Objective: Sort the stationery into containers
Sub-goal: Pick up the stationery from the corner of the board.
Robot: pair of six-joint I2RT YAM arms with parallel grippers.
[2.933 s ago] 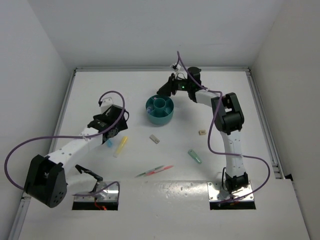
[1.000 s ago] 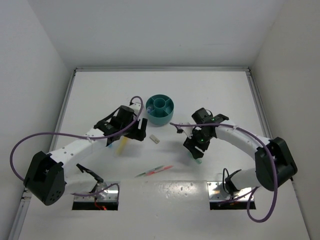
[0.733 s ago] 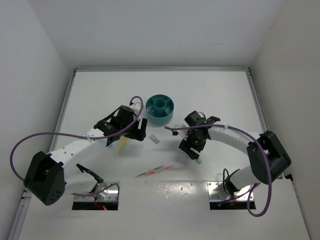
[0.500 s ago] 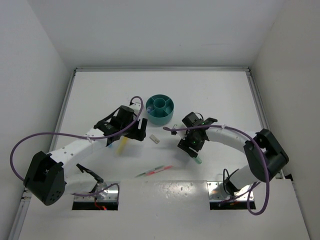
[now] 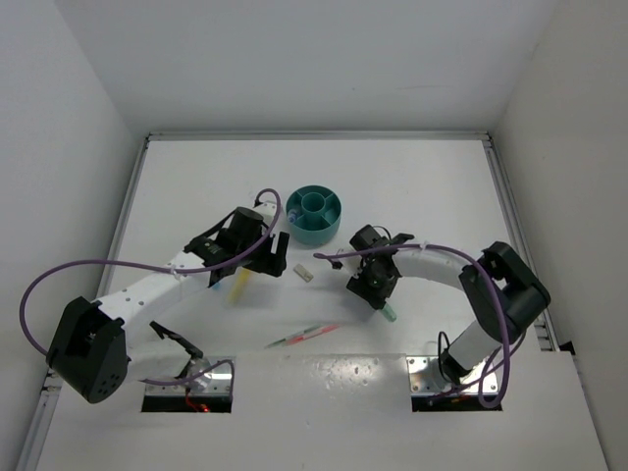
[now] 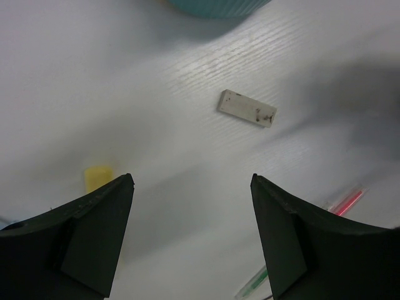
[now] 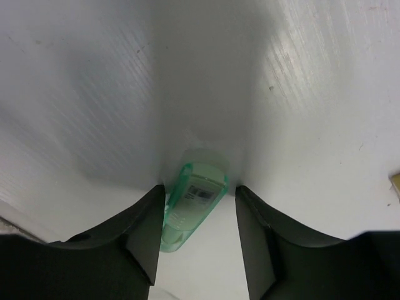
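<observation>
Starting on the left: the left gripper (image 5: 265, 259) hovers near-left of the bowl (image 5: 316, 234), jaws spread wide and nothing between them. Its wrist view looks at a slant onto bare table (image 6: 187, 144). The yellow stick (image 5: 238, 287) lies just under its left finger, further from the bowl on the near-left, with only one end showing past that finger in the wrist view (image 6: 98, 177).

Moving along, the eraser (image 5: 304, 273) lies flat on the table just in front of the bowl, a little beyond the left gripper's fingertips and untouched. The bowl sits mid-table, and its wall just creeps into the top of the left wrist view (image 6: 215, 6). Well in front of the bowl, toward the arm bases, the pens (image 5: 302, 336) lie side by side, one green, one pink-red.

Now the right side: the right gripper (image 5: 378, 292) is down low on the table, near-right of the bowl, with its jaws straddling the green stick (image 7: 187, 209). The stick lies flat between the fingers (image 7: 140, 231). One finger is right against it and a sliver of table shows at the other, so the jaws aren't clamped; they stand apart.
</observation>
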